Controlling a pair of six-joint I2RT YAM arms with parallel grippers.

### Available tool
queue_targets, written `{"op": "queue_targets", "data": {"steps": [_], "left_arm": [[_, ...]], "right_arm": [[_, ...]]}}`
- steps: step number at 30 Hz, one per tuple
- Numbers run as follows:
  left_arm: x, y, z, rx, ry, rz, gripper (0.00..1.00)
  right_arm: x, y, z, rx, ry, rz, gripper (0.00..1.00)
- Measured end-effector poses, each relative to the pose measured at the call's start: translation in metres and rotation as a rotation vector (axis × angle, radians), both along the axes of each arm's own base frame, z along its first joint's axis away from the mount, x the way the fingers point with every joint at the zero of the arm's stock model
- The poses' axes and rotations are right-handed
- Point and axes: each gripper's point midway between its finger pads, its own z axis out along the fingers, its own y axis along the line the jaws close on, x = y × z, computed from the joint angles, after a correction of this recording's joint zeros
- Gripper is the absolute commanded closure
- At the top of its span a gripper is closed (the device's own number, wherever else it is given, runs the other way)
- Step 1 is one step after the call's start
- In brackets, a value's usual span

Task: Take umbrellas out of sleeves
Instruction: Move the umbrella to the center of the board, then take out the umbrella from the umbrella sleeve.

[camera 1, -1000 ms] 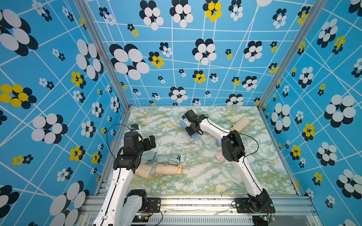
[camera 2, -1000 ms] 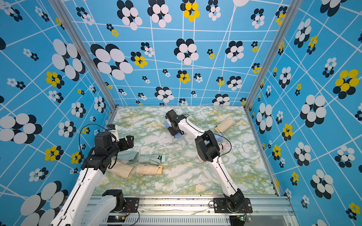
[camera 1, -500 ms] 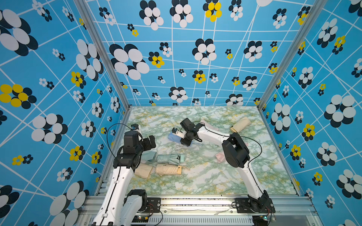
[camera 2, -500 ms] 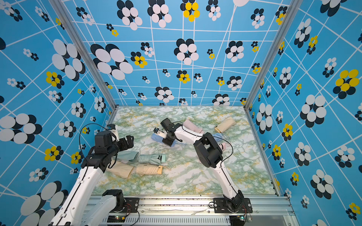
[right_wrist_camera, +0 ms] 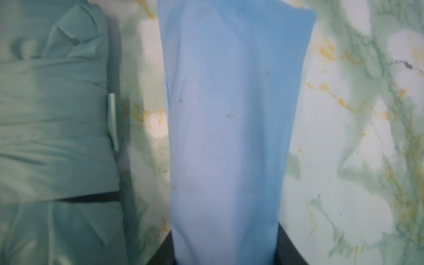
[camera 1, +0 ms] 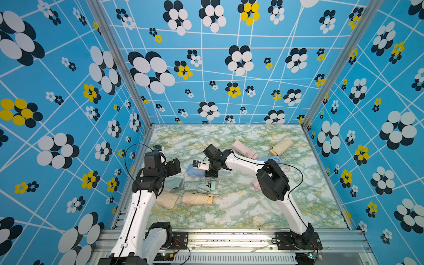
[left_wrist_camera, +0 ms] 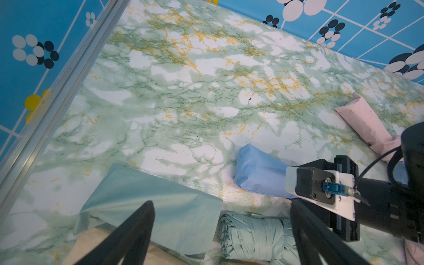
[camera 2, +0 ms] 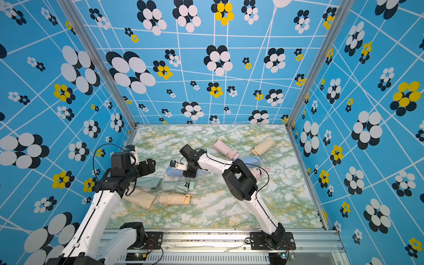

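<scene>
Pinching the blue sleeve [camera 1: 192, 171] mid-frame with my right tool [camera 1: 212, 174], left tool [camera 1: 175, 165] spread, I fear squeezing the umbrella inside, jamming it.

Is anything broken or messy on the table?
Nothing looks broken or spilled. The empty mint sleeve lies flat, its edge overlapping the beige sleeve, a bit untidy.

No legible text, no labels, brand marks or numbers on anything

Blue sleeve [camera 2: 173, 172] in right jaws
</scene>
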Motion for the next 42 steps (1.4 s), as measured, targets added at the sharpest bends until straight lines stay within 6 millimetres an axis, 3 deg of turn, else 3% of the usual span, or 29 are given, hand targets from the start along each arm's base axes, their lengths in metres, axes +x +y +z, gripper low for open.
{"op": "queue_targets", "data": {"steps": [8, 13, 15, 18, 25, 27, 30, 37, 42], "left_arm": [[0.007, -0.007, -0.010, -0.099, 0.074, 0.001, 0.23], [0.011, -0.016, -0.023, -0.178, 0.132, 0.004, 0.31], [0.012, -0.020, -0.031, -0.208, 0.163, 0.002, 0.31], [0.013, -0.025, -0.045, -0.249, 0.218, 0.000, 0.33], [0.020, -0.038, -0.065, -0.305, 0.312, -0.021, 0.40], [0.024, -0.042, -0.066, -0.306, 0.326, -0.031, 0.42], [0.027, -0.046, -0.071, -0.304, 0.351, -0.043, 0.46], [0.028, -0.052, -0.091, -0.272, 0.440, -0.051, 0.52], [0.029, -0.051, -0.103, -0.273, 0.480, -0.045, 0.56]], "right_arm": [[0.001, 0.001, 0.000, 0.002, -0.005, 0.001, 0.34], [0.007, 0.003, 0.005, 0.015, -0.031, -0.009, 0.22], [0.010, 0.004, 0.015, 0.029, -0.050, -0.018, 0.20], [0.013, 0.001, 0.046, 0.084, -0.091, -0.037, 0.18], [0.019, -0.028, 0.161, 0.326, -0.221, -0.141, 0.16], [0.016, -0.040, 0.175, 0.370, -0.233, -0.172, 0.15], [0.006, -0.054, 0.173, 0.394, -0.217, -0.209, 0.15], [-0.022, -0.091, 0.128, 0.364, -0.120, -0.320, 0.14], [-0.033, -0.107, 0.111, 0.363, -0.080, -0.389, 0.12]]}}
